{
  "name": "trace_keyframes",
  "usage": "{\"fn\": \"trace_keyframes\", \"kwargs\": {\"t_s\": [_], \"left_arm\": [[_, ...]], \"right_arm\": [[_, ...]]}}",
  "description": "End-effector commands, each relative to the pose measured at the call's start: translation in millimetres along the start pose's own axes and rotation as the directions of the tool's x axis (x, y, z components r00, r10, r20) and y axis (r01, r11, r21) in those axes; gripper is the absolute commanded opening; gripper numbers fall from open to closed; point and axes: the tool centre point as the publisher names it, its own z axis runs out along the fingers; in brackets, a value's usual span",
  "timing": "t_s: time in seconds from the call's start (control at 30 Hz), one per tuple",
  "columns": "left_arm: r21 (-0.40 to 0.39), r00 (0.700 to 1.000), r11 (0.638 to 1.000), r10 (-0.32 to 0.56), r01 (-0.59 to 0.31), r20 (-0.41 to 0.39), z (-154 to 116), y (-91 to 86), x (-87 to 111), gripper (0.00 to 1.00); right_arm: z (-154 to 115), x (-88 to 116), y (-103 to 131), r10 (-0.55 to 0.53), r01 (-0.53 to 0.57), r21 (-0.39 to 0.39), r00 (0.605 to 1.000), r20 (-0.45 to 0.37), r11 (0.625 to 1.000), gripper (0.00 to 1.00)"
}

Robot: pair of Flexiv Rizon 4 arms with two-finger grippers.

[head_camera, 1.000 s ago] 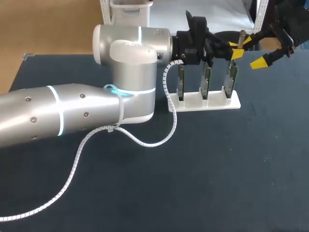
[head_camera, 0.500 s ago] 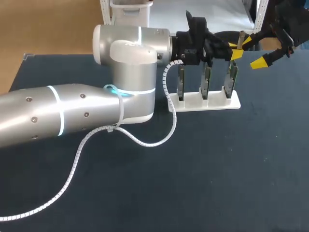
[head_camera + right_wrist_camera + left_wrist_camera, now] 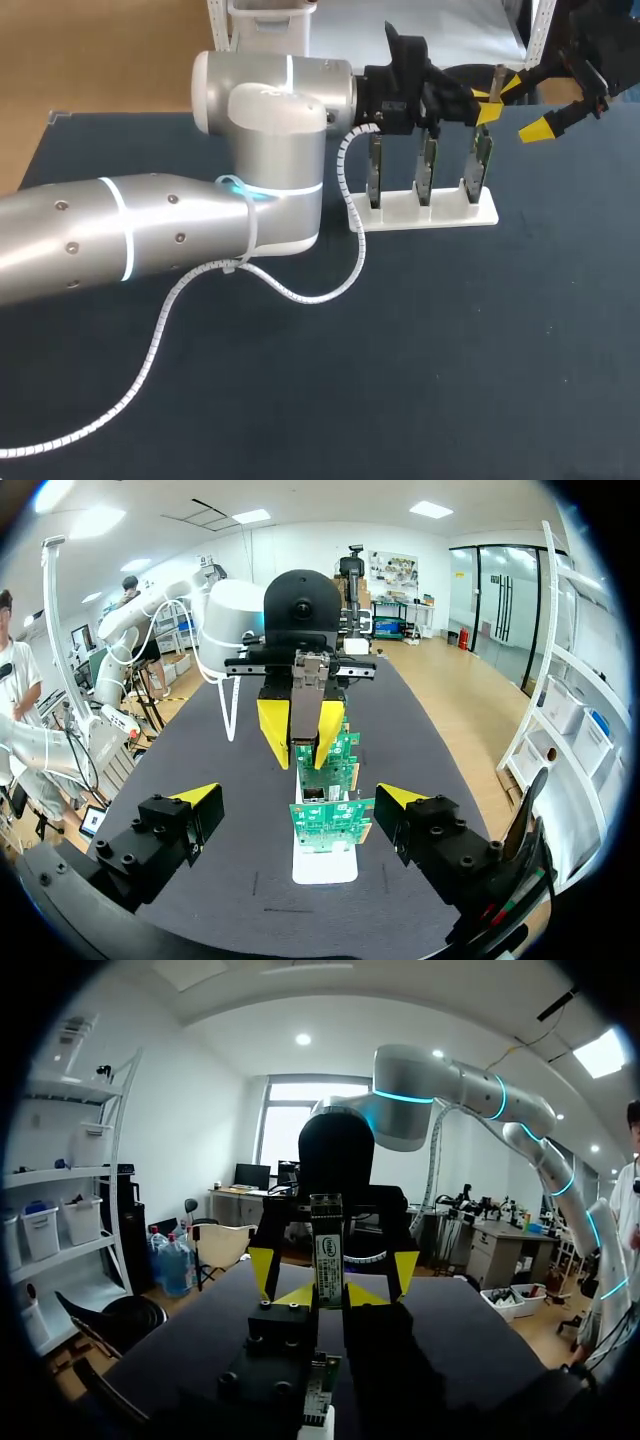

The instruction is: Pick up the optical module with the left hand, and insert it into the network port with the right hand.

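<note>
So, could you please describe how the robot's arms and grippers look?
The left arm and right arm are smooth silver-grey tubes with glowing cyan rings; a white spiral-wrapped cable trails along the left. The left gripper and right gripper are black with bright yellow tips.

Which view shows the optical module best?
The left wrist view: the module stands close, face-on, between the left claw's yellow tips. The right wrist view shows it farther off, between those tips; the head view shows only a thin grey sliver.

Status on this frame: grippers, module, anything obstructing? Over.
Left gripper shut on optical module, held upright. Right gripper open, facing it. Board rack beneath the module.
</note>
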Motion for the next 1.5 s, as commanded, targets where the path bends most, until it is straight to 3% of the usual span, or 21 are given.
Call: {"fn": "trace_keyframes", "kwargs": {"t_s": [0.03,1.3,1.5], "left_arm": [[-0.008,1.000,1.000,0.002,-0.002,0.002,1,-0.1,-0.1,0.00],[-0.012,1.000,1.000,-0.023,0.023,-0.018,0,1.1,4.3,0.00],[-0.012,1.000,1.000,-0.023,0.023,-0.018,0,1.1,4.3,0.00]], "right_arm": [[0,0,2,0.000,0.000,0.006,1.000,0.000,1.000,1.00],[0,0,2,0.000,0.000,0.006,1.000,0.000,1.000,1.00],[-8,-13,-7,0.015,-0.018,0.063,0.999,0.046,0.998,1.00]]}}
